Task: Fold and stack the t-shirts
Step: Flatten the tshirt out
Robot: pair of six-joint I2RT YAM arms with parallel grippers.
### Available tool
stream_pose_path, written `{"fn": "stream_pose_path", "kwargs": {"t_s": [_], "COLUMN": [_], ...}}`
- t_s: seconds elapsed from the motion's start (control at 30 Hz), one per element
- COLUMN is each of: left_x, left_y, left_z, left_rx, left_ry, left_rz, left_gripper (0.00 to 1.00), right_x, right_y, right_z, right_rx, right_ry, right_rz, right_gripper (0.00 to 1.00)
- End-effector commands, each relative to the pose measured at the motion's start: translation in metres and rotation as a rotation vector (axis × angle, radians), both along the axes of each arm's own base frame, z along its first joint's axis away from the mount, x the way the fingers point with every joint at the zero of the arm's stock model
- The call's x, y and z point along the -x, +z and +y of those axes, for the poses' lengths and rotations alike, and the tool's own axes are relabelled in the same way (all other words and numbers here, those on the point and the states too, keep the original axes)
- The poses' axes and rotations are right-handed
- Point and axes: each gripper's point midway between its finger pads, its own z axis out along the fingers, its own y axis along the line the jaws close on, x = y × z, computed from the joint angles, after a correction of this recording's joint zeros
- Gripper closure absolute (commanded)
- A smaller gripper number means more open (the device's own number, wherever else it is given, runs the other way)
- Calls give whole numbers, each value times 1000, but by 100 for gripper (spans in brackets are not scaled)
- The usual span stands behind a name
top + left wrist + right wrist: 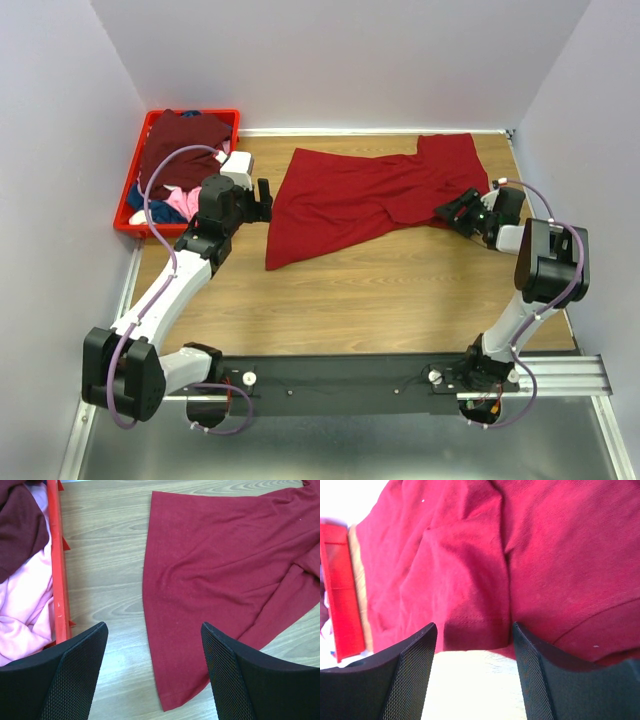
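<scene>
Top external view: wooden surface (380,300) carries one bright red t-shirt (370,195), spread out but rumpled, in the far half between the two arms. A red crate (125,180) sits in the far-left corner. It holds a dark maroon shirt (185,140) heaped on top, a pink shirt (183,205) bunched at the near side, and a strip of blue cloth (133,198) at its left wall. Nothing lies on the red t-shirt and nothing stands between it and either claw. The long axis of the red t-shirt runs on a diagonal, from a pointed corner at near-left up to a wider lobe at far-right. The neck does not show, so I cannot tell which end is the collar. The left claw (262,198) sits just beside the shirt's left edge, between that edge and the crate. The right claw (452,212) sits at the shirt's right near edge, over the cloth border. Left wrist view: the left claw is spread wide with nothing between the fingers (75,675). A straight stitched hem runs down near the middle of the gap with red cloth to its right, bare wood lies under the rest of the gap, and the crate wall (57,580) and pink cloth are close on the left. Right wrist view: the right claw is also spread wide and grips nothing. A folded hemmed edge of the red cloth (470,555) lies just beyond its fingertips (415,665), roughly centred in the gap.
</scene>
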Motion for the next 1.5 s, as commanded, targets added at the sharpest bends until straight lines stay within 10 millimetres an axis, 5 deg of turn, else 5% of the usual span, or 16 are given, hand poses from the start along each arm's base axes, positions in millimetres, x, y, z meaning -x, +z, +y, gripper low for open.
{"fn": "stream_pose_path", "kwargs": {"t_s": [0.0, 0.23, 0.47, 0.7, 0.77, 0.87, 0.93, 0.97, 1.07, 1.1, 1.17, 1.2, 1.4, 1.47], "left_x": [0, 0, -1, -1, -1, -1, -1, 0, 0, 0, 1, 1, 2, 3], "left_y": [2, -1, -2, -3, -4, -4, -4, -4, 0, 1, 5, 5, 13, 15], "left_z": [-7, -7, -8, -9, -10, -10, -10, -10, -7, -5, 0, 1, 6, 8], "left_rx": [1, -1, -2, -5, -4, -5, -4, -5, -13, -16, -23, -24, -29, -31], "left_ry": [-27, -27, -30, -33, -34, -35, -35, -35, -20, -12, 11, 17, 41, 47], "left_rz": [-7, -1, 4, 6, 9, 11, 9, 12, 8, 8, -2, -1, -19, -24], "left_gripper": [17, 17, 17, 17, 17, 17, 17, 17, 17, 17, 17, 17, 17, 17], "right_x": [3, -5, -3, 1, 3, 4, 13, 15, 46, 53, 85, 95, 191, 207], "right_y": [9, 34, 35, 15, 12, 25, 27, 46, 52, 74, 74, 98, 128, 132], "right_z": [10, 17, 16, 6, 1, -9, -17, -19, -24, -27, -36, -45, -45, -40], "right_rx": [-63, -125, -124, -59, -23, 43, 79, 86, 104, 127, 193, 246, 346, 322], "right_ry": [33, 51, 41, -7, -20, -51, -96, -120, -184, -209, -267, -313, -370, -404], "right_rz": [-7, -70, -77, -16, 9, 9, 63, 48, 176, 148, 250, 211, 329, 336], "right_gripper": [31, 33, 38, 67, 84, 99, 99, 99, 99, 99, 99, 99, 96, 91]}}
